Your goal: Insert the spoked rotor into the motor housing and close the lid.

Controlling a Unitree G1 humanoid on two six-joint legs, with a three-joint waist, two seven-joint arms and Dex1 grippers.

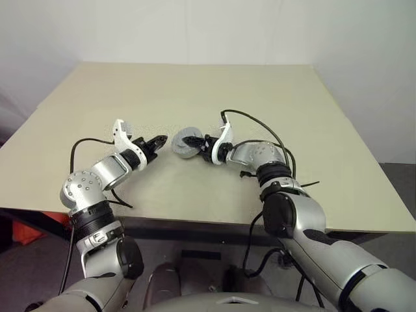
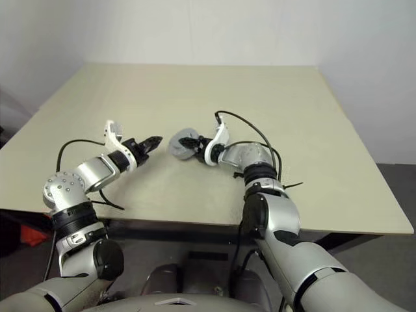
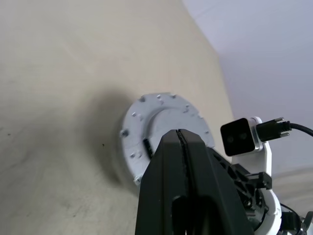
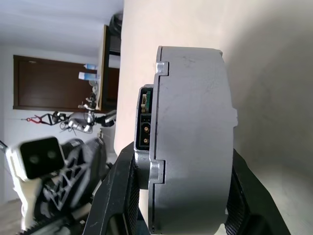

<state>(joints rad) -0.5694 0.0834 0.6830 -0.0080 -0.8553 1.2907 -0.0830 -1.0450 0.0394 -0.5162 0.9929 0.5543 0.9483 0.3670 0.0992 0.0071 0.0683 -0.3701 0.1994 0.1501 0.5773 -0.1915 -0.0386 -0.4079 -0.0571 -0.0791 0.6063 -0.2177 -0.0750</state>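
A: Where is the motor housing [image 4: 193, 142]?
B: Up off the worktop [image 1: 195, 91] — the right gripper [image 1: 198, 144] has its jaws squeezed on its flat sides.
A: And the left gripper [image 1: 156, 142]?
B: Jaws shut, holding nothing, just beside it.
A: What could go wrong?
B: It could slip out and drop — or the two bump
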